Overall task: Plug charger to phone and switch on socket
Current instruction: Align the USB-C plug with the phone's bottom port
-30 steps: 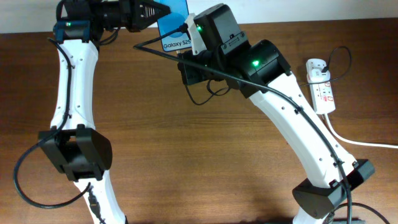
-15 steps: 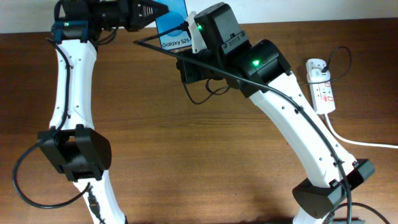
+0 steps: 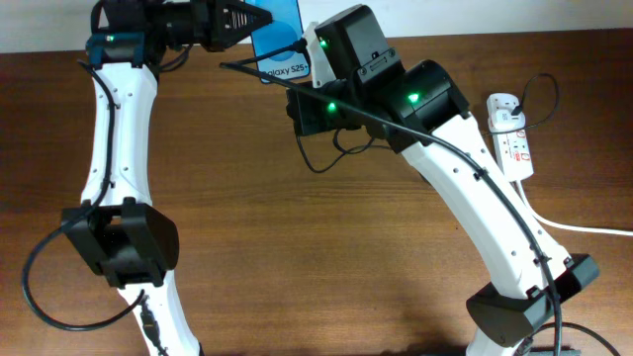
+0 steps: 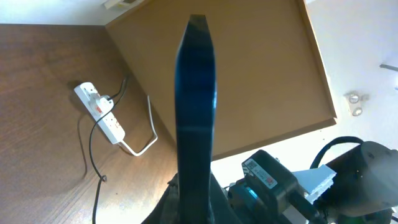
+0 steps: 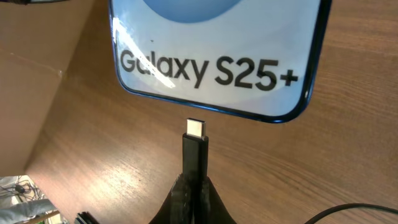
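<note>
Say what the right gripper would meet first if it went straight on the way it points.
The phone, at its lower edge; the charger plug held in the right gripper points at it across a gap. Port alignment is unclear.

Grippers are meeting at the phone (image 3: 282, 44).
The left gripper (image 3: 255, 17) is holding it by the table's (image 3: 247, 227) far edge; the right gripper (image 3: 309, 51) is hovering beside its lettered end, the socket (image 3: 513, 138) lying well apart.

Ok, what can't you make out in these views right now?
Port on the phone: right wrist view, only the screen face shows, not its lower edge.
Switch position on the socket: overhead and left wrist, too small.
The phone's upper end: cut by the frame's top, overhead and right wrist.
</note>
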Tool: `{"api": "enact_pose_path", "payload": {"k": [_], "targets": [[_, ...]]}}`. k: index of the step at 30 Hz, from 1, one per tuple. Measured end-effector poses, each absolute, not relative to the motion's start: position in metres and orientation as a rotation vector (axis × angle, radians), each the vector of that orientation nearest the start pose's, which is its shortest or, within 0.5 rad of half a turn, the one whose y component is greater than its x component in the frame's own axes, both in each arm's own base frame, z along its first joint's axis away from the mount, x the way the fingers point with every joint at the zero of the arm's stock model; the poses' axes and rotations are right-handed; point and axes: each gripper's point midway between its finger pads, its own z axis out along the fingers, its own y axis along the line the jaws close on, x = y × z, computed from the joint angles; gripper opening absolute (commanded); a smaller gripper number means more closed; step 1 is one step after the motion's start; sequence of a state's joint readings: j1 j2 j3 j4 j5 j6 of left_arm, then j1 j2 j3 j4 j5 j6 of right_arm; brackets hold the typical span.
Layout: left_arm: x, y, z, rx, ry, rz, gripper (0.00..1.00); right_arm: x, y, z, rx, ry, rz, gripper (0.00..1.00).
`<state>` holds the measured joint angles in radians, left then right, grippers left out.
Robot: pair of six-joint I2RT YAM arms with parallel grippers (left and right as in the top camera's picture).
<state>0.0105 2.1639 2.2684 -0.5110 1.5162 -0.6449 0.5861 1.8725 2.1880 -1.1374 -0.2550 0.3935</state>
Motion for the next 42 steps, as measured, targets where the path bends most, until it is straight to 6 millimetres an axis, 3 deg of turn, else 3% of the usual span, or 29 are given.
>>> {"api": "enact_pose_path", "payload": {"k": [42], "targets": [[0.4808,-0.1662,0.3859,0.469,1.939,-1.888,0.00,0.3763,0.3061,0.3273,-0.385,2.427,0.718,0.04]]}}
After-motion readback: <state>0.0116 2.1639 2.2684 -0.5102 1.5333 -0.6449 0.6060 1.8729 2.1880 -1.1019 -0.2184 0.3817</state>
